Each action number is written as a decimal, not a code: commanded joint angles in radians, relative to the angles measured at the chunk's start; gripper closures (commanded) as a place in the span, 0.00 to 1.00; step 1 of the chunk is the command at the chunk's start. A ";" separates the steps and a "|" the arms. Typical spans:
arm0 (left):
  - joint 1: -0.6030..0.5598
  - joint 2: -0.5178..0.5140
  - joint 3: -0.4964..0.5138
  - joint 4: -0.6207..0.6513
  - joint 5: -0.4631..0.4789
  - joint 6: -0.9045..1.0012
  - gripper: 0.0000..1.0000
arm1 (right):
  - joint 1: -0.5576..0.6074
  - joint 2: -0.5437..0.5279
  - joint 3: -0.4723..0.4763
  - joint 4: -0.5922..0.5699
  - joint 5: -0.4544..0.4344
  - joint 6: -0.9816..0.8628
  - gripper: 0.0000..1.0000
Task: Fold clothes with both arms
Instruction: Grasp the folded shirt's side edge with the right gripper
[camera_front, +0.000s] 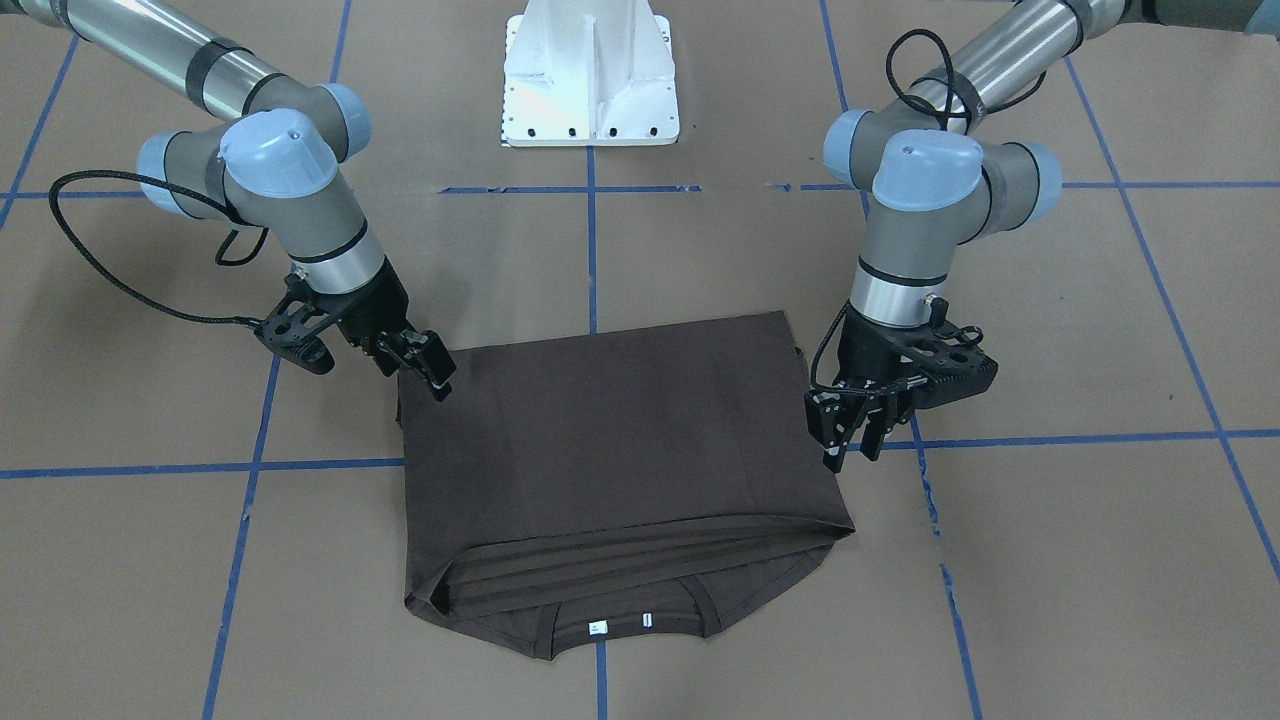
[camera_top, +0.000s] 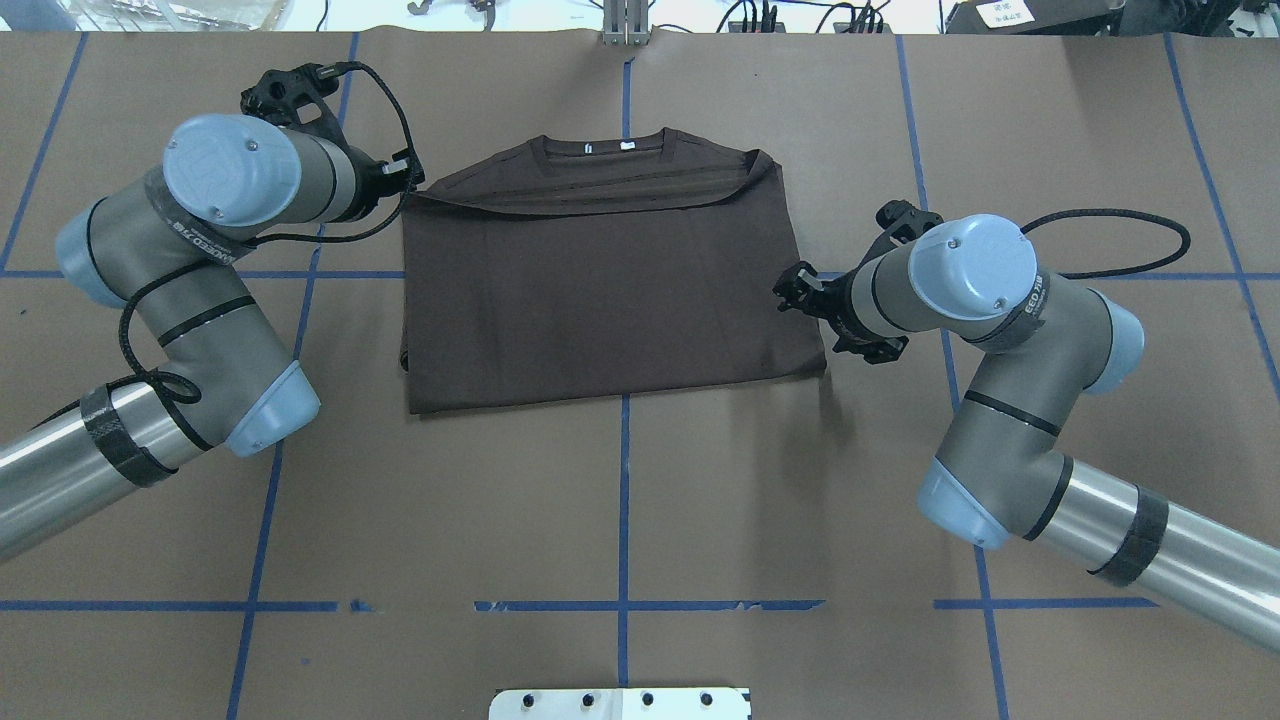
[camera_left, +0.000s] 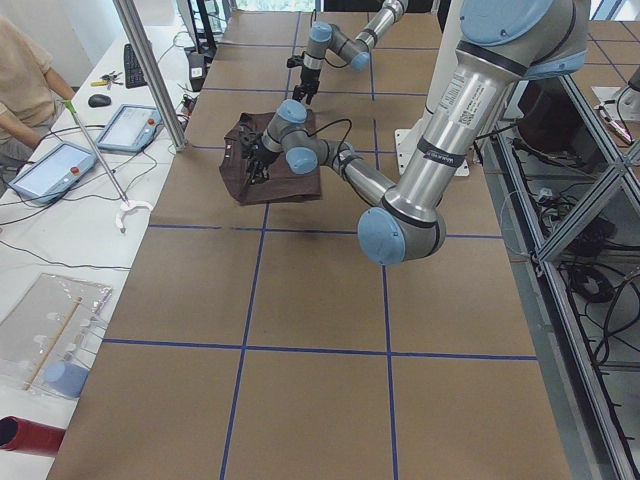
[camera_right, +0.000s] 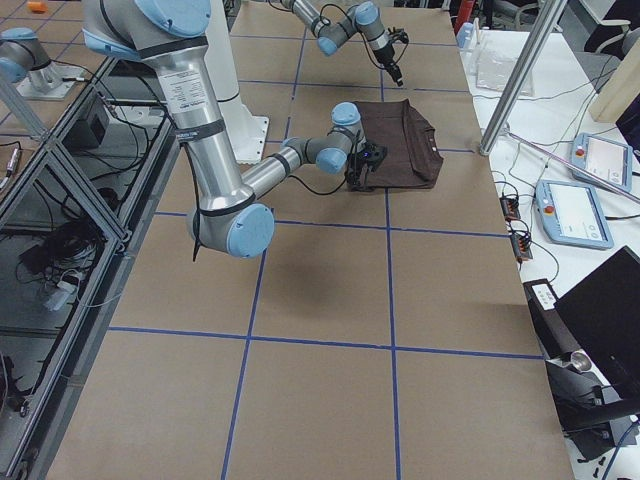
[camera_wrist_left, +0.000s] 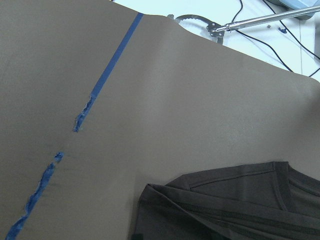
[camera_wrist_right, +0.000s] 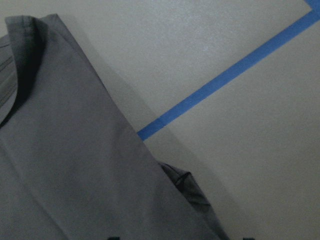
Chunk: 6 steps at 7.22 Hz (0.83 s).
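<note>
The dark brown shirt (camera_front: 620, 420) lay flat on the table (camera_front: 700, 250), folded into a rectangle, directly between your two grippers. The left gripper (camera_front: 851, 450) hovered just outside one side edge, its fingers spread and empty. The right gripper (camera_front: 420, 375) sat at the opposite edge, its fingers apparently also apart and pinching nothing. You were probably about to take both side edges for the next fold. To do it well, each pair of fingers needed to straddle every layer at matching points, then close and lift together. The overhead view showed the left fingers sticking out past the wrist, and the front view showed them plainly too. The right wrist view showed a small bunched flap (camera_wrist_right: 186, 186) poking out under the edge.
</note>
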<state>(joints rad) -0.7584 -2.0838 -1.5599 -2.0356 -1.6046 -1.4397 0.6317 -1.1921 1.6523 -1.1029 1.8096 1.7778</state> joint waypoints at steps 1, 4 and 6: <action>0.001 -0.001 -0.005 0.002 0.000 0.001 0.45 | -0.020 -0.014 0.003 0.000 0.004 0.006 0.17; 0.001 -0.001 -0.006 0.002 0.002 -0.001 0.46 | -0.033 -0.014 0.003 -0.005 -0.001 0.009 0.54; -0.001 0.001 -0.006 0.002 0.003 -0.001 0.46 | -0.032 -0.015 0.003 -0.005 0.004 0.008 1.00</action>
<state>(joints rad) -0.7583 -2.0844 -1.5661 -2.0341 -1.6026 -1.4404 0.5998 -1.2067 1.6546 -1.1073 1.8111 1.7860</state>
